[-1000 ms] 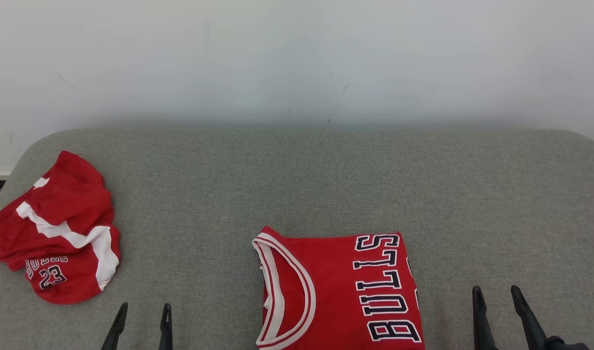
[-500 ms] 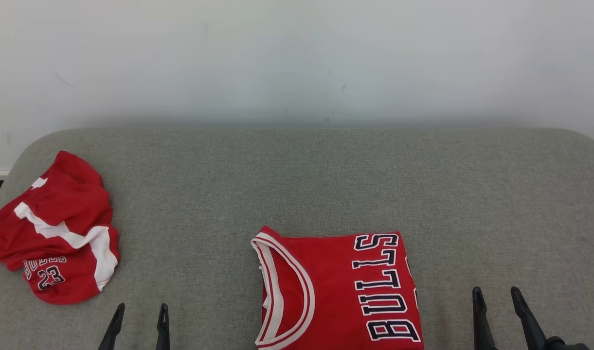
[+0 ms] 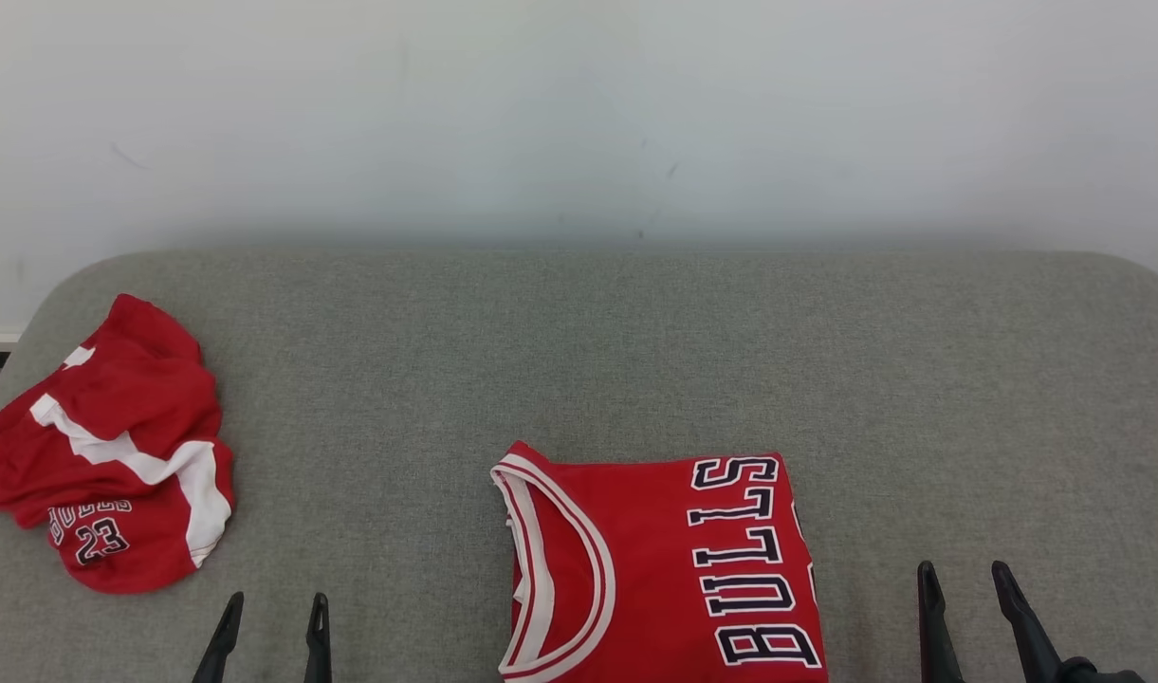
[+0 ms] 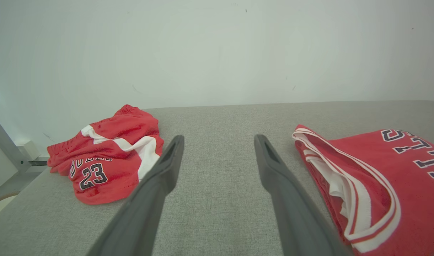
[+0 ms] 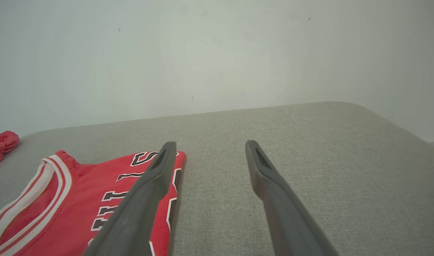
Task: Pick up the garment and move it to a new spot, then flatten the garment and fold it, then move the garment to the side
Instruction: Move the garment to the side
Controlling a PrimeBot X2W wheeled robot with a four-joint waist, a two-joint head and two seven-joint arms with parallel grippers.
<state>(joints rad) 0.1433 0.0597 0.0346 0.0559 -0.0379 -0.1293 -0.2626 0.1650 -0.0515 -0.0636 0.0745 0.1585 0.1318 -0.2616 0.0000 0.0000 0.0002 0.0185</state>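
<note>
Grey woven fabric covers the padded table [image 3: 635, 351], which runs back to a plain white wall [image 3: 579, 114]. The folded red Bulls jersey [image 3: 659, 569] lies flat at the middle of the table's near edge. Its white-trimmed neckline is turned toward the left and the dark BULLS lettering runs along its right side. A crumpled pair of red shorts [image 3: 114, 455] with white stripes and the number 23 sits at the table's left edge, well apart from the jersey. The left gripper [image 3: 277, 599] is over bare fabric between the shorts and the jersey, its fingers spread wide with nothing between them. The right gripper [image 3: 962, 569] is just right of the jersey, its fingers likewise spread and empty. In the right wrist view one finger overlaps the jersey's lettered edge, but it does not touch.
</note>
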